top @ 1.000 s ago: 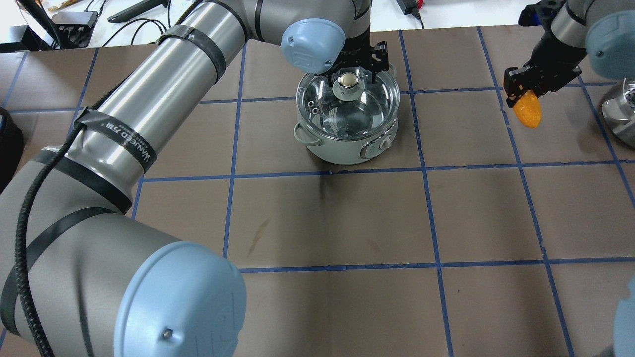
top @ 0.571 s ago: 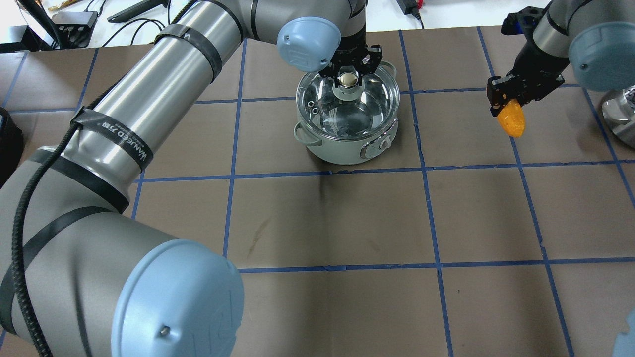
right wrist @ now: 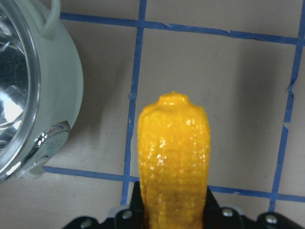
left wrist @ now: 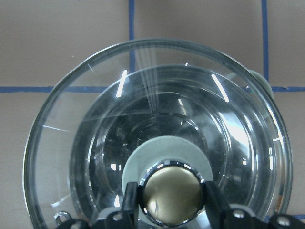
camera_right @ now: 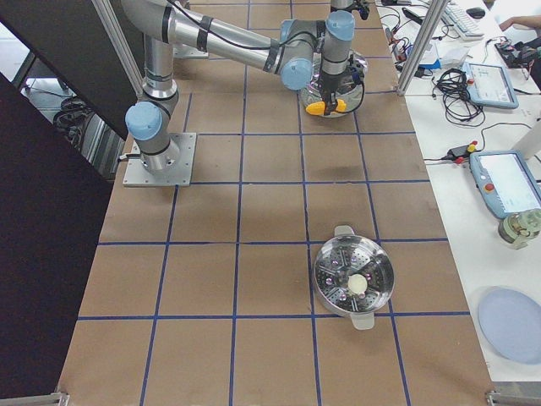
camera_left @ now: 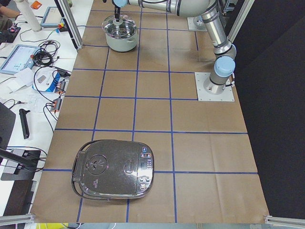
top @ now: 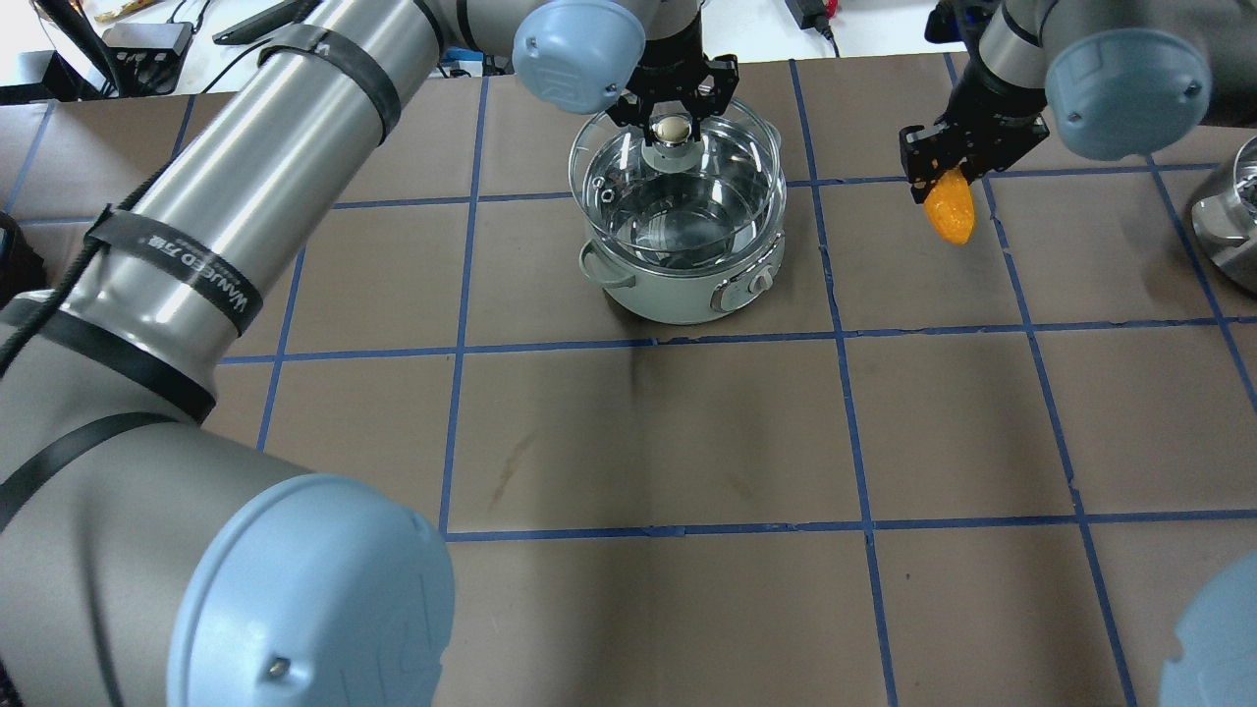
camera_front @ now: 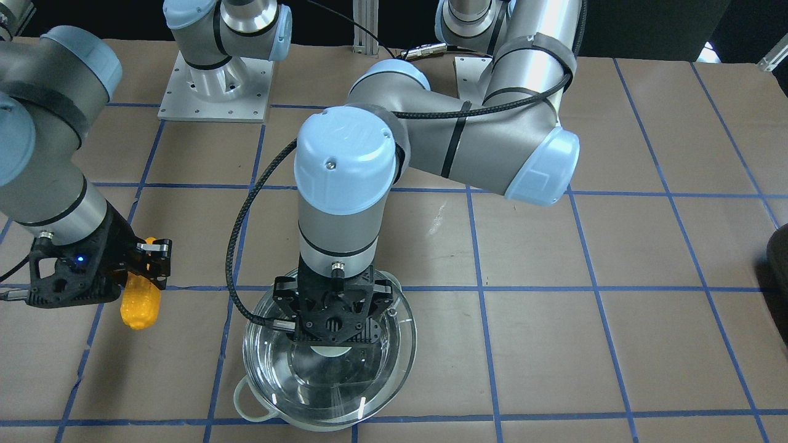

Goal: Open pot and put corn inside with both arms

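The pot (top: 687,295) stands at the table's far middle, with pale wall and loop handles; it also shows in the front view (camera_front: 246,403) and right wrist view (right wrist: 52,95). My left gripper (top: 672,126) is shut on the brass knob (left wrist: 172,191) of the glass lid (top: 678,196), which it holds slightly raised over the pot. My right gripper (top: 945,169) is shut on the yellow-orange corn (top: 951,208), held in the air to the right of the pot, tip hanging down. The corn also shows in the right wrist view (right wrist: 174,157) and front view (camera_front: 140,304).
A steel steamer pot (camera_right: 351,283) sits on the robot's right side, at the overhead view's right edge (top: 1228,226). A dark rice cooker (camera_left: 114,169) sits at the left end. Blue tape lines grid the brown table. Cables and devices lie beyond the far edge.
My left gripper has closed on the lid knob and raised the lid a little. My right gripper has carried the corn left, towards the pot.
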`<state>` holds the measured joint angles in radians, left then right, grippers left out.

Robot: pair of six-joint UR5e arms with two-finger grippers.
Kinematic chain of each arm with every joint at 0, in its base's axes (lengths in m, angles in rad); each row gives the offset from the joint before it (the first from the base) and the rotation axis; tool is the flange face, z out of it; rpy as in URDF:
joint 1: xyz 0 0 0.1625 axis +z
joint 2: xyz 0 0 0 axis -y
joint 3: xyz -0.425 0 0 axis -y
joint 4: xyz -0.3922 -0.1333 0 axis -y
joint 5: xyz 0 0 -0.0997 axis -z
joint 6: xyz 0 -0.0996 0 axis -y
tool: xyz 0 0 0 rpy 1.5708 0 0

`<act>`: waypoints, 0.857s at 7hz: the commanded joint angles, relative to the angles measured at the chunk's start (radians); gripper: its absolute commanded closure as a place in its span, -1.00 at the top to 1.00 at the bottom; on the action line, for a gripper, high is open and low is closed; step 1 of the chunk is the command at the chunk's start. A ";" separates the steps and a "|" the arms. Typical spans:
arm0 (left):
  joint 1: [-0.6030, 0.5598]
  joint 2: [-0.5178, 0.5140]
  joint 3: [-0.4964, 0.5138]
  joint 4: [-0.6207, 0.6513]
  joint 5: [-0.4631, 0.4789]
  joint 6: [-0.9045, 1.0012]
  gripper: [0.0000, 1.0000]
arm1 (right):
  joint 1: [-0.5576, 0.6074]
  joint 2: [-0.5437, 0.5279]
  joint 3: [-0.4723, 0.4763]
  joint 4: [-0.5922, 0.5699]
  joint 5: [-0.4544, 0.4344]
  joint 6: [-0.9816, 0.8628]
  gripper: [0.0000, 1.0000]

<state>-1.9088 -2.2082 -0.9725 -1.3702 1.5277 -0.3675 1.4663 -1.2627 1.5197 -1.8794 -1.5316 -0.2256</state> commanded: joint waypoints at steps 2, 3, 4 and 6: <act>0.161 0.076 -0.018 -0.101 0.000 0.112 -0.64 | 0.176 0.135 -0.160 -0.004 0.002 0.211 -0.88; 0.235 0.077 -0.035 -0.110 0.000 0.186 -0.64 | 0.265 0.188 -0.214 -0.038 0.001 0.307 -0.88; 0.308 0.081 -0.079 -0.110 -0.006 0.258 -0.64 | 0.319 0.242 -0.229 -0.097 -0.010 0.375 -0.88; 0.405 0.096 -0.193 -0.063 -0.003 0.382 -0.71 | 0.373 0.302 -0.227 -0.165 -0.030 0.414 -0.87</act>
<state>-1.5630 -2.1202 -1.1003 -1.4608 1.5245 -0.0586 1.8064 -0.9944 1.2948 -2.0075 -1.5488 0.1583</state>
